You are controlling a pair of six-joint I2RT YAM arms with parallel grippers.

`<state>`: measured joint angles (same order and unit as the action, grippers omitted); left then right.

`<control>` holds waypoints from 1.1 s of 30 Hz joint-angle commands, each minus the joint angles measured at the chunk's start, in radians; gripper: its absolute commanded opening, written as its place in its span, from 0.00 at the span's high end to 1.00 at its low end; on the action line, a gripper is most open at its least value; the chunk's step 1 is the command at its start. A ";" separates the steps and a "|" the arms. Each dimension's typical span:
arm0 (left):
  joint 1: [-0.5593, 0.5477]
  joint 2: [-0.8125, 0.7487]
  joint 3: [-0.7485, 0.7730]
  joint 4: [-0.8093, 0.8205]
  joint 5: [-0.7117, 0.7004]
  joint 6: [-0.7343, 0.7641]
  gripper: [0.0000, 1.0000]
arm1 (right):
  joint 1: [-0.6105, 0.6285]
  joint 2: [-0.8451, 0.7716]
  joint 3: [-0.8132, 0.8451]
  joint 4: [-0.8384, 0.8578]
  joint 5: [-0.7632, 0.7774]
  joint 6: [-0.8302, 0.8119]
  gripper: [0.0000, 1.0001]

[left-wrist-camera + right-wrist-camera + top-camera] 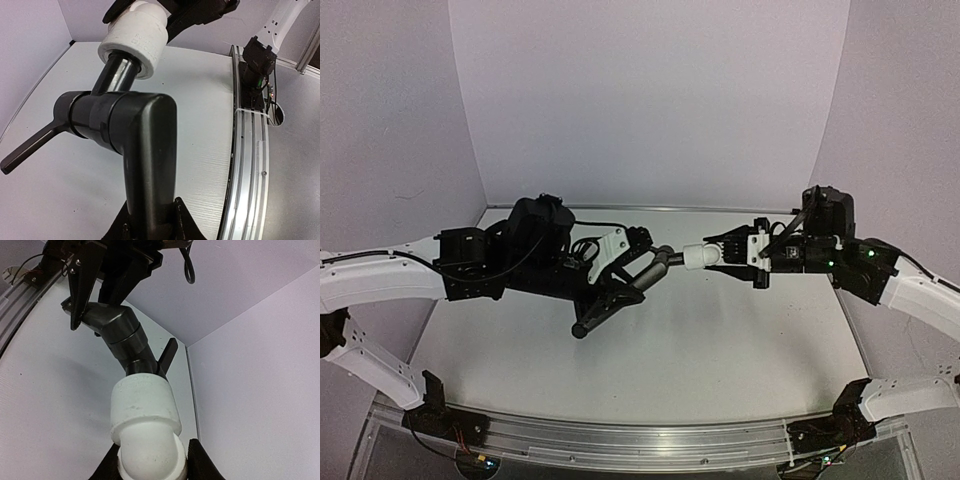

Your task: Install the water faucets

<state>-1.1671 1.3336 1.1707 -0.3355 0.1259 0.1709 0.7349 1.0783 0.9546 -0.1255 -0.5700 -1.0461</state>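
The black faucet [620, 290] is held above the table's middle by my left gripper [610, 262], which is shut on its body [150, 165]. Its threaded end sits inside the white fitting [700, 256], which my right gripper [732, 250] is shut on. In the left wrist view the white fitting [136, 39] caps the faucet's neck, and a flat black handle [30, 147] sticks out to the left. In the right wrist view the white fitting [146, 427] sits between my fingers, joined to the black faucet [120, 332].
A white table [720, 350] lies below both arms, with an aluminium rail [640, 440] along its near edge. Purple walls close the back and sides. The arm bases stand at the near corners.
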 commanded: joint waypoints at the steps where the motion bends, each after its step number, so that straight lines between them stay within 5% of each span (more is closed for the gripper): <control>1: -0.026 0.019 0.016 0.322 -0.061 0.042 1.00 | 0.031 -0.015 -0.035 0.258 0.055 0.148 1.00; 15: -0.025 0.064 -0.055 0.647 -0.142 -0.055 1.00 | 0.123 0.015 -0.123 0.395 0.074 0.104 1.00; 29: -0.014 0.105 -0.061 0.697 -0.283 -0.135 1.00 | 0.164 0.035 -0.124 0.403 0.089 0.201 1.00; 31: -0.012 0.102 -0.062 0.685 -0.290 -0.131 1.00 | 0.164 0.037 -0.118 0.403 0.098 0.226 0.90; 33: -0.012 0.095 -0.065 0.667 -0.303 -0.123 1.00 | 0.164 0.037 -0.107 0.399 0.122 0.252 0.62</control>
<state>-1.2125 1.4246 1.0904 0.2377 -0.0309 -0.0252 0.8151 1.1195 0.8219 0.2481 -0.2361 -0.9005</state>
